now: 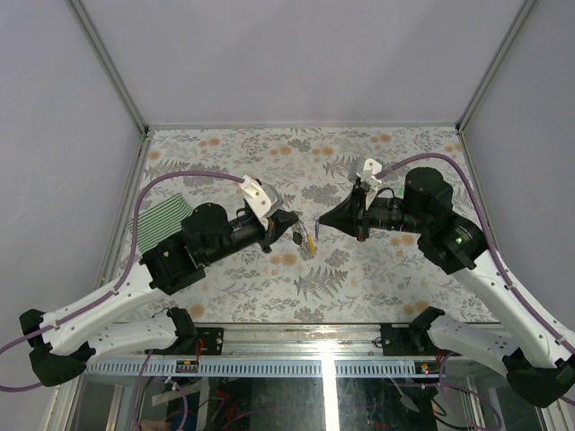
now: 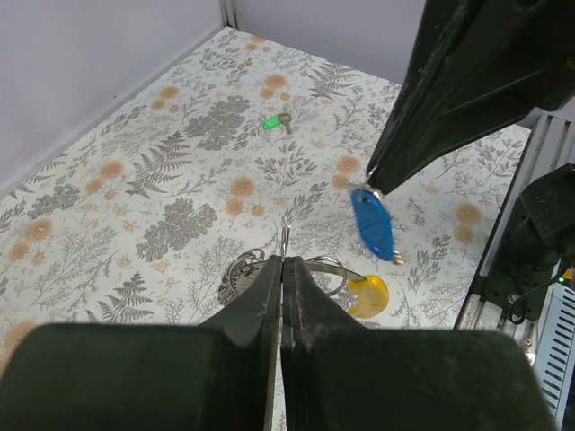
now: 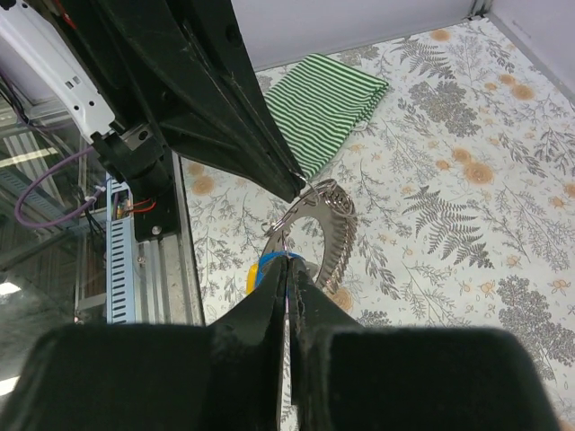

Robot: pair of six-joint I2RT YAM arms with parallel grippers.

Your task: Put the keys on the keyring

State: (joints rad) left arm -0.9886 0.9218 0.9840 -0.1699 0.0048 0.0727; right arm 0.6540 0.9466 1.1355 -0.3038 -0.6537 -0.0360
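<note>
Between the pressed-together tips of the left gripper (image 2: 284,269), a thin loop of the keyring (image 3: 325,224) was pinched. The rest of the ring spread out to either side just past the fingertips, and its yellow tag (image 2: 368,294) hung below and to one side. Held by the wire alone, the ring was lifted off the table (image 2: 135,197) and stood free, probably so that a key could be brought to it from the open side.

The right gripper (image 3: 287,269) faced it, nearly tip to tip. Its fingers were closed on the blue key (image 2: 371,224), clamped at one end so that the plastic head dangled under the fingertips. From the left wrist view, the key hung near the ring but apart from it, not yet on the wire. From the right wrist view, the ring sat just beyond the right fingertips, with the left tips touching its upper edge. I judged this to be the lining-up step: one arm steadied the ring while the other aimed the key's hole at the wire.

The green key (image 2: 272,122) lay flat on the table well beyond both sets of fingers, untouched, so at least half the job remained. The striped cloth (image 3: 328,94) lay far behind the left fingers and played no part.
</note>
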